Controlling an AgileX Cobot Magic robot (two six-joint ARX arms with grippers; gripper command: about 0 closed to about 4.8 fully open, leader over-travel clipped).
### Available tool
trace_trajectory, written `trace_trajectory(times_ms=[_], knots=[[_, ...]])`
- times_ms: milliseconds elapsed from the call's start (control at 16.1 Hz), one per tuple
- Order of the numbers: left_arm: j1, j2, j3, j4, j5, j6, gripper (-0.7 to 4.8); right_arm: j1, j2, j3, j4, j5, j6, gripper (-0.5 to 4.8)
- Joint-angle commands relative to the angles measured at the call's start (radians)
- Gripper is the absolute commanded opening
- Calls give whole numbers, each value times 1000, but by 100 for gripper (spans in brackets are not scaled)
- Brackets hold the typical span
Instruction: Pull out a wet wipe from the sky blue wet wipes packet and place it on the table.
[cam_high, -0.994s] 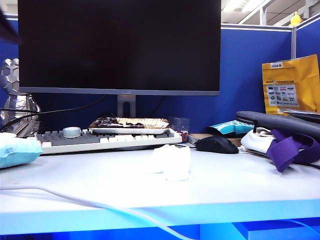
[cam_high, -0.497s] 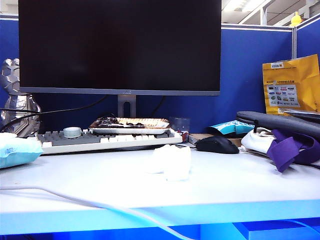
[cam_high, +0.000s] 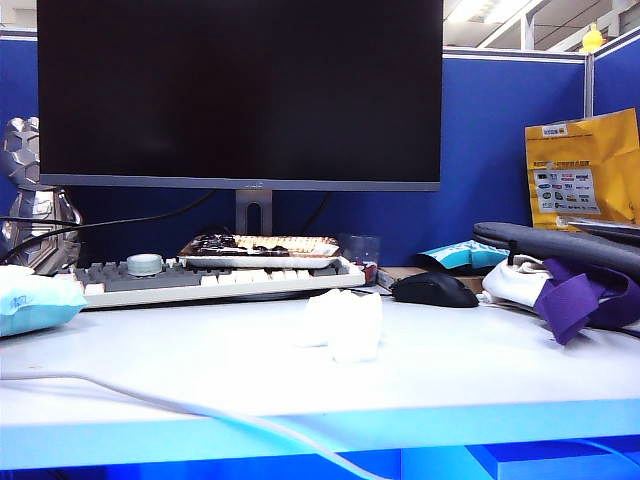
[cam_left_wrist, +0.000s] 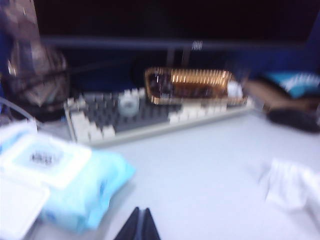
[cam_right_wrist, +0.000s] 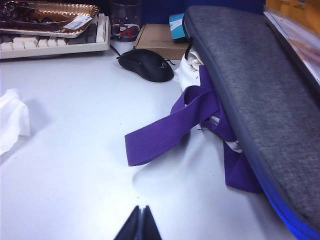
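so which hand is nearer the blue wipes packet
Left. The left hand is shut, right beside the wipes packet. The right hand, also shut, is over by the purple strap.

**Wipe lies mid-table, packet at far left**

On the table (cam_high: 200, 370), the wet wipe (cam_high: 343, 323) sits before the keyboard (cam_high: 215, 280). The wet wipes packet (cam_high: 35, 300) lies at the left edge; the mouse (cam_high: 433, 289) right of the keyboard. The monitor (cam_high: 240, 90) stands behind.
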Motion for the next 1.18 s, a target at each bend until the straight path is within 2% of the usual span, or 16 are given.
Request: trace_trajectory(times_ms=[62,497,621,932,1118,1181], knots=[[0,0,-4,-73,0,-2,-4,0,0,-1,7,1,3,-1],[0,-2,-4,-103,-1,2,-4,0,0,-1,7,1,3,-1],[10,-67,-5,-106,-2,2,-4,0,0,-1,7,1,3,-1],[158,-114,-5,-53,7,2,-4,1,0,-1,8,1,3,-1],[261,-114,-26,32,131,2,-4,0,0,-1,8,1,3,-1],[318,-114,-56,114,240,1,-4,0,0,-1,8,1,3,-1]])
